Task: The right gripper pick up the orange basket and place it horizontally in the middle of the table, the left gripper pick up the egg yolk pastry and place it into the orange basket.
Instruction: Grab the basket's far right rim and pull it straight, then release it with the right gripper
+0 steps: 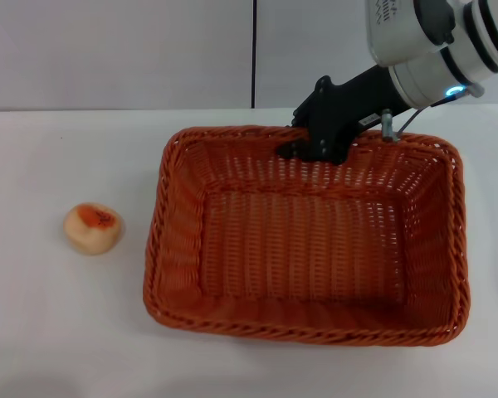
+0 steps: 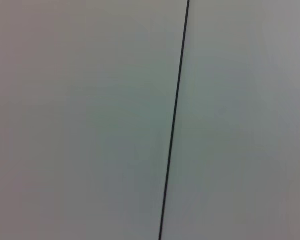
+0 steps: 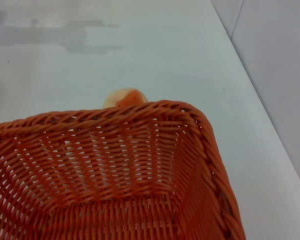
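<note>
Basket (image 1: 315,236): mid-table, long side across, upright; near rim close to front table edge, far rim near the wall. Nothing inside.
Pastry (image 1: 93,228): on table (image 1: 58,332) left of basket, apart from it; bare table round it.
R gripper (image 1: 309,149): at basket's far rim, fingers clamped on rim.
L gripper: out of view; its wrist cam shows only wall.

Basket: I see the orange basket (image 1: 307,236) lying lengthwise mid-table (image 1: 58,332).
Right gripper (image 1: 303,148): at its far rim.
Pastry: egg yolk pastry (image 1: 93,228) sits apart, left of it.
</note>
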